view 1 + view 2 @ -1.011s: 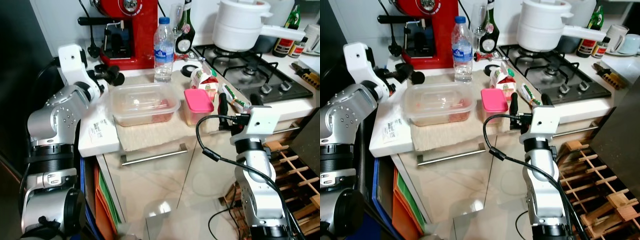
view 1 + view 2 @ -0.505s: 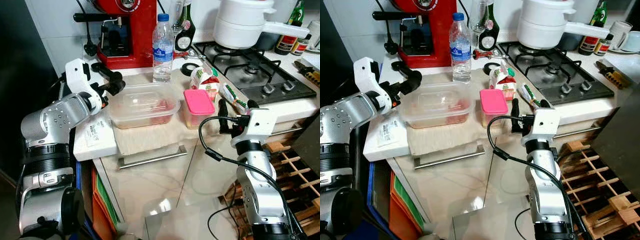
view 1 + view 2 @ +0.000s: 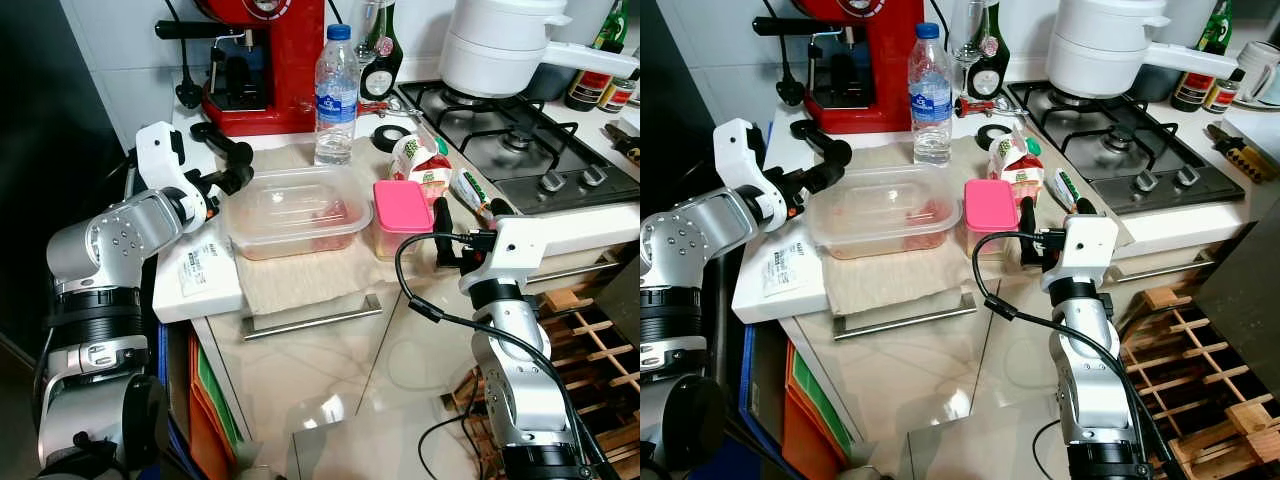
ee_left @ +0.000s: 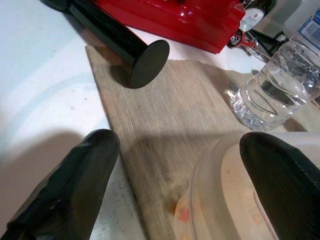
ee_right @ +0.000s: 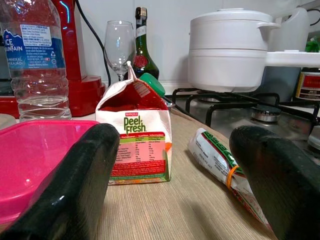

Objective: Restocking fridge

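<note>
Your left gripper (image 3: pixel 222 162) sits at the far-left corner of the clear lidded container (image 3: pixel 293 210), fingers spread wide; in the left wrist view one finger (image 4: pixel 75 182) is over the white counter edge and the other over the container's rim, neither visibly pressing on it. Your right gripper (image 3: pixel 468 212) hovers at the near edge of the counter, its fingers also spread, with the pink-lidded tub (image 3: pixel 400 213) just to its left and nothing between the fingers.

Beyond the right gripper, farther back, you have the small carton (image 5: pixel 136 143) standing upright and a rolled packet (image 5: pixel 220 162) lying on its side to the right of it. The clear container rests on a beige mat (image 3: pixel 880 272), touching or almost touching the pink-lidded tub on its right. Behind it stands a water bottle (image 3: pixel 336 95), and to the far left the red coffee machine (image 3: pixel 257 62). The hob (image 3: pixel 521 140) with a white pot (image 3: pixel 502 45) lies far right.
</note>
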Controlling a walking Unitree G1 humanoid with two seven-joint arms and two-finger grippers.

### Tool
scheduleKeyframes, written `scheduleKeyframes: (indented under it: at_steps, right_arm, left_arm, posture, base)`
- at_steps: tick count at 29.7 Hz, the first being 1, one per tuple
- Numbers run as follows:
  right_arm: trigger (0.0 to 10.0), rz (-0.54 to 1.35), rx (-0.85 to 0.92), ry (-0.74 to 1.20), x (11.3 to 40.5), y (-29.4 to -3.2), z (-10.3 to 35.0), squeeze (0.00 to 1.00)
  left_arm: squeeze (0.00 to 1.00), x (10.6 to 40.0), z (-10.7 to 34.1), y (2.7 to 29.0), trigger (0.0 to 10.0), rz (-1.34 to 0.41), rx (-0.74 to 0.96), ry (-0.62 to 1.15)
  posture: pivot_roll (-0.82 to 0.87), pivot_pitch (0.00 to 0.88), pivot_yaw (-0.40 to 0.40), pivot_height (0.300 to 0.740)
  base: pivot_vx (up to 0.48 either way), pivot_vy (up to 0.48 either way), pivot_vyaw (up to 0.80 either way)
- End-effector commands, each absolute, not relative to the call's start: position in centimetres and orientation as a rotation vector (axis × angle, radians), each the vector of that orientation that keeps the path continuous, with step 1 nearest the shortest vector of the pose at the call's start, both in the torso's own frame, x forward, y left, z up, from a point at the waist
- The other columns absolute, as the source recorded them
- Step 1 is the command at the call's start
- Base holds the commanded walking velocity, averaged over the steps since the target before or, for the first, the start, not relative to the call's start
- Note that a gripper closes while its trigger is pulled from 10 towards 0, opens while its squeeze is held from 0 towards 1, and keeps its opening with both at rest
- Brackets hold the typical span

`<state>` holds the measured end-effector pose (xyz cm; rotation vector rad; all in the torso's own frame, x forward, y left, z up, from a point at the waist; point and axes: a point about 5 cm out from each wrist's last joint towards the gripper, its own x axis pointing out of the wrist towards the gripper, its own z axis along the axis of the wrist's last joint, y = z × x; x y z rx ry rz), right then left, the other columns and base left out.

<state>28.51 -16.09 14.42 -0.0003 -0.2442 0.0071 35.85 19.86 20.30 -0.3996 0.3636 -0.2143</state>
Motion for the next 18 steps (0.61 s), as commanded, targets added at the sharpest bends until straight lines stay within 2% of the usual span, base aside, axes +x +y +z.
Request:
scheduleKeyframes:
  at_steps: [1, 2, 10, 12, 13, 14, 15, 18]
  right_arm:
    - [10.0, 0.007, 0.008, -0.233, 28.7, -16.1, 14.3, 0.00]
    - [10.0, 0.009, 0.009, -0.231, 28.7, -16.0, 14.2, 0.00]
    - [10.0, 0.011, 0.011, -0.225, 28.6, -15.9, 14.1, 0.00]
    - [10.0, 0.011, 0.012, -0.223, 28.6, -15.9, 14.1, 0.00]
    - [10.0, 0.012, 0.012, -0.223, 28.6, -15.8, 14.1, 0.00]
    - [10.0, 0.012, 0.012, -0.223, 28.6, -15.8, 14.1, 0.00]
    - [10.0, 0.012, 0.012, -0.222, 28.6, -15.8, 14.1, 0.00]
    - [10.0, 0.012, 0.012, -0.220, 28.6, -15.8, 14.0, 0.00]
  left_arm:
    - [0.00, 35.9, 19.5, 19.4, 2.6, -0.229, -0.377, 0.416]
    - [0.00, 35.8, 19.5, 19.3, 0.0, -0.248, -0.369, 0.418]
    - [0.00, 36.0, 19.6, 19.2, 0.0, -0.259, -0.383, 0.407]
    - [0.00, 36.4, 20.6, 19.7, 0.0, -0.238, -0.322, 0.324]
    - [0.00, 36.4, 20.8, 19.7, 1.2, -0.250, -0.318, 0.311]
    - [0.00, 36.4, 20.8, 19.7, 1.2, -0.250, -0.318, 0.311]
    - [0.00, 36.4, 21.1, 19.7, 0.0, -0.262, -0.275, 0.291]
    - [0.00, 36.3, 21.2, 19.5, 0.0, -0.275, -0.262, 0.274]
  posture:
    - [0.10, 0.000, 0.003, 0.740]
    - [0.10, 0.000, 0.003, 0.740]
    - [0.10, 0.003, 0.005, 0.740]
    - [0.10, 0.006, 0.005, 0.740]
    - [0.10, 0.008, 0.006, 0.740]
    - [0.10, 0.008, 0.006, 0.740]
    - [0.10, 0.008, 0.006, 0.740]
    - [0.11, 0.008, 0.006, 0.740]
  base:
    - [0.000, 0.000, 0.00]
    - [0.000, 0.000, 0.00]
    - [0.000, 0.000, 0.00]
    - [0.000, 0.000, 0.00]
    - [0.000, 0.000, 0.00]
    - [0.000, 0.000, 0.00]
    - [0.000, 0.000, 0.00]
    - [0.000, 0.000, 0.00]
